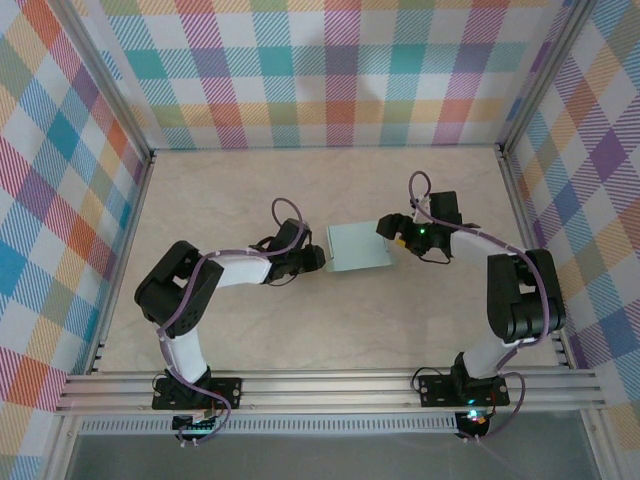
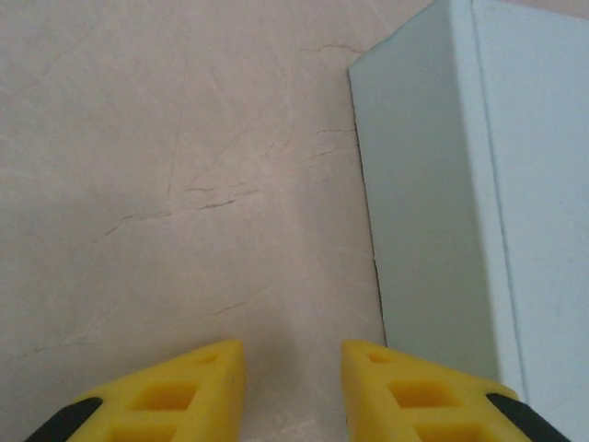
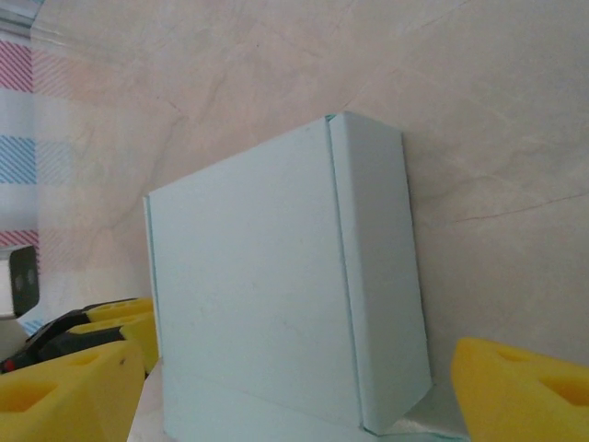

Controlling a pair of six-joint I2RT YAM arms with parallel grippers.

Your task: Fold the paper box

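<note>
Two grippers, one paper box.

Left gripper: jaws narrowly parted and empty, just beside the left wall of the paper box.

Right gripper: jaws spread wide either side of the box's right end, not clamped.

Box: lid down but one flap still untucked, flat on the table, between both grippers.

Risk: a nudge from either finger could slide the light card or spring a tucked flap.

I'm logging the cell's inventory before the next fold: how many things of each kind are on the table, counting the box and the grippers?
paper box: 1
grippers: 2 (left gripper, right gripper)
total: 3
</note>
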